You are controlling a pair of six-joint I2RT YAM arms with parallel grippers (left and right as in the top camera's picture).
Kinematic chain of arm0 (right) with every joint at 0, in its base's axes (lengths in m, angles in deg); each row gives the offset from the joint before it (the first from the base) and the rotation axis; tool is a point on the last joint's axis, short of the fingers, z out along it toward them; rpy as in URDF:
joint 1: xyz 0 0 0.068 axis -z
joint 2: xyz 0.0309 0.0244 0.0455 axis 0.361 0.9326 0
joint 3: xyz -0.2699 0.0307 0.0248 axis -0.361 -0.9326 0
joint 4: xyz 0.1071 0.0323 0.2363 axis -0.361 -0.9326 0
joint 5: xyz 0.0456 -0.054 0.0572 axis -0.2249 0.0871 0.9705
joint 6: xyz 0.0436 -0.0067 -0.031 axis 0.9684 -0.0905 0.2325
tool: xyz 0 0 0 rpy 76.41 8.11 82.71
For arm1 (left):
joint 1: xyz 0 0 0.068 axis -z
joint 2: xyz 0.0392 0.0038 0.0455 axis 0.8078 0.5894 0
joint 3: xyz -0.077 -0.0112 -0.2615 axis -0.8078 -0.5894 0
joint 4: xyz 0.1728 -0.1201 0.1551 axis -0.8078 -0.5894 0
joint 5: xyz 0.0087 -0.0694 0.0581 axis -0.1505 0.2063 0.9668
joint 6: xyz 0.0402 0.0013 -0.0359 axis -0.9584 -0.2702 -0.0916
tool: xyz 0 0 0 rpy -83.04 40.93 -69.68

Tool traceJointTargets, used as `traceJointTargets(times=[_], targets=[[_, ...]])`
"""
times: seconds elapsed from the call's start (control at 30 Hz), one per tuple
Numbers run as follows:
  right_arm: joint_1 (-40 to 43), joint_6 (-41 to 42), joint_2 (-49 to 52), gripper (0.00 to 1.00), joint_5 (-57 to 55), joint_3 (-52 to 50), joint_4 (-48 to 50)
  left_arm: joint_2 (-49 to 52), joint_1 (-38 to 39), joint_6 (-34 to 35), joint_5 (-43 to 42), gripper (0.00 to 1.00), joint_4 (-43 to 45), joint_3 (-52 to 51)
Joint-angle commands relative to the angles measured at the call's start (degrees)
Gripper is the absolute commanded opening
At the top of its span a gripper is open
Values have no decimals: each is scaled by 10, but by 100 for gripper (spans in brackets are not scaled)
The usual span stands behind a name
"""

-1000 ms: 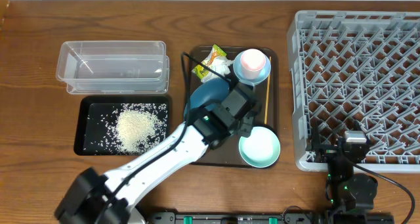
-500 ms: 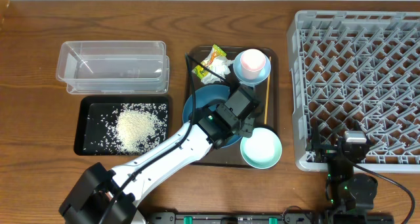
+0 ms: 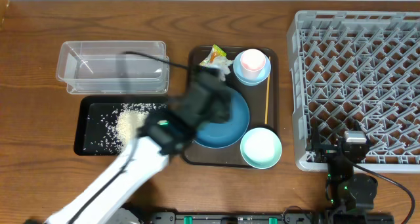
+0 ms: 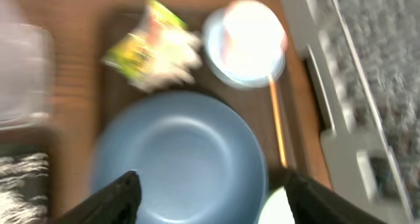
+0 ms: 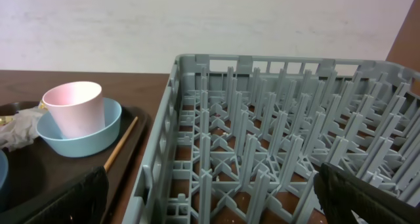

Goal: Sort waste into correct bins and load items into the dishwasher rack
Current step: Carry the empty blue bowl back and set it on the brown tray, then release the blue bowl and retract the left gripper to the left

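The tabletop (image 3: 26,66) is dark brown wood with visible grain and fills the overhead frame. A dark brown rectangular serving tray (image 3: 257,92) with a raised rim and rounded corners lies flat at frame centre. In the right wrist view, a pale textured wall (image 5: 197,20) spans the upper frame behind the tabletop.

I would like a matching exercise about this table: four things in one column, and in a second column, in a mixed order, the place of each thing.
Things
1. pink cup
2. rice
3. wooden stick
4. dish rack

Places
a. in the black tray
b. on the table, to the right of the brown tray
c. standing in a light blue bowl
d. lying along the right edge of the brown tray

Right pairs: 1-c, 2-a, 3-d, 4-b
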Motion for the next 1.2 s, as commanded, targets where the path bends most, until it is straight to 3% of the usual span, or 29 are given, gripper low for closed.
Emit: traceJointTargets(times=[0.0, 0.23, 0.43, 0.63, 0.77, 0.93, 1.03, 1.17], targets=[[6, -5, -2, 99, -2, -1, -3, -52, -51, -4, 21, 77, -9, 11], [6, -5, -2, 99, -2, -1, -3, -135, -78, -4, 22, 84, 12, 11], [6, -5, -2, 99, -2, -1, -3, -146, -78, -4, 29, 86, 27, 11], [6, -5, -2, 99, -2, -1, -3, -154, -111, 7, 162, 87, 2, 11], [6, -5, -2, 99, -2, -1, -3, -167, -189, 55, 240, 87, -43, 11], [6, -5, -2, 99, -2, -1, -3, -186, -327, 113, 238, 94, -125, 11], [6, -5, -2, 99, -2, -1, -3, -187, -406, 180, 190, 94, -184, 11], [6, -5, -2, 99, -2, -1, -3, -172, -490, 191, 61, 95, -231, 11]])
